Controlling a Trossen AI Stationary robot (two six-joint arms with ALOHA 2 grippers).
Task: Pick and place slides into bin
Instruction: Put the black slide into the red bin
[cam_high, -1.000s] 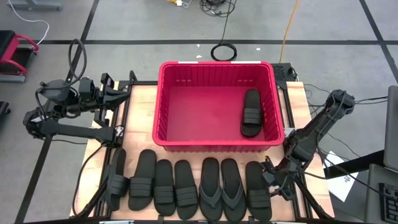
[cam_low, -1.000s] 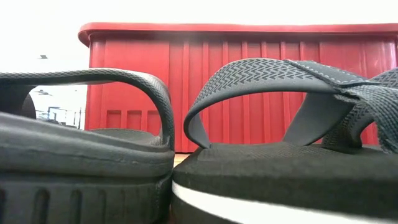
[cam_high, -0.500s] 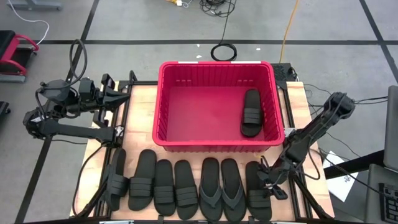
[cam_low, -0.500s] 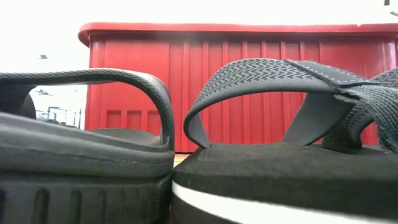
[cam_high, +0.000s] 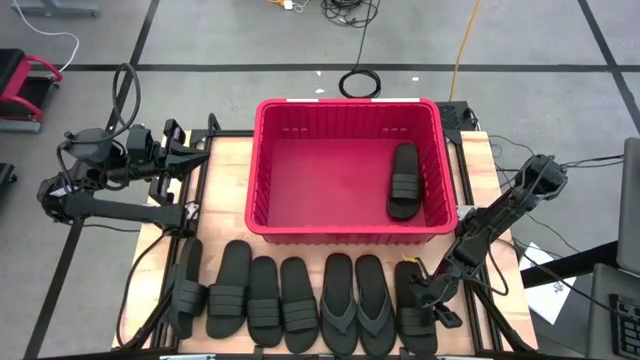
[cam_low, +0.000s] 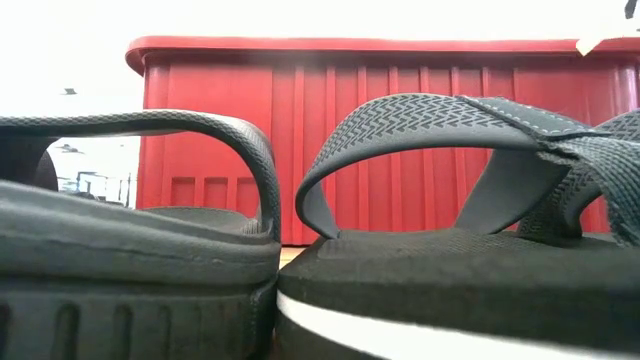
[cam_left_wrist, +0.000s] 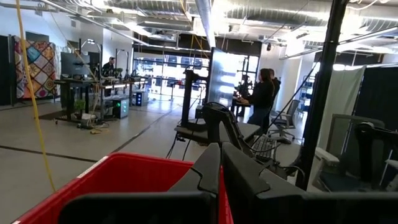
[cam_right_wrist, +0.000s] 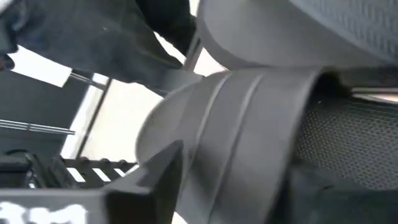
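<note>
The red bin stands at the table's middle and holds one black slide along its right wall. Several black slides lie in a row by the table's near edge, soles down, among them a thong-style pair. My right gripper is low over the rightmost slide, open, with the slide's ribbed strap between its fingers. My left gripper is shut and empty beyond the table's left edge, beside the bin. My right gripper has one finger on each side of the rightmost slide's ribbed strap, coming down at a slant from the table's right. I cannot tell whether the fingers touch the strap. The slide lies flat on the table.
In the low view a slide and a thong sandal fill the foreground with the bin's wall behind them. People stand in the room beyond the table. Cables lie on the floor past the far edge.
My right gripper has gone down and toward the table's left and near edges, from beside the rightmost slide to over its strap. The slides and the bin have kept still.
</note>
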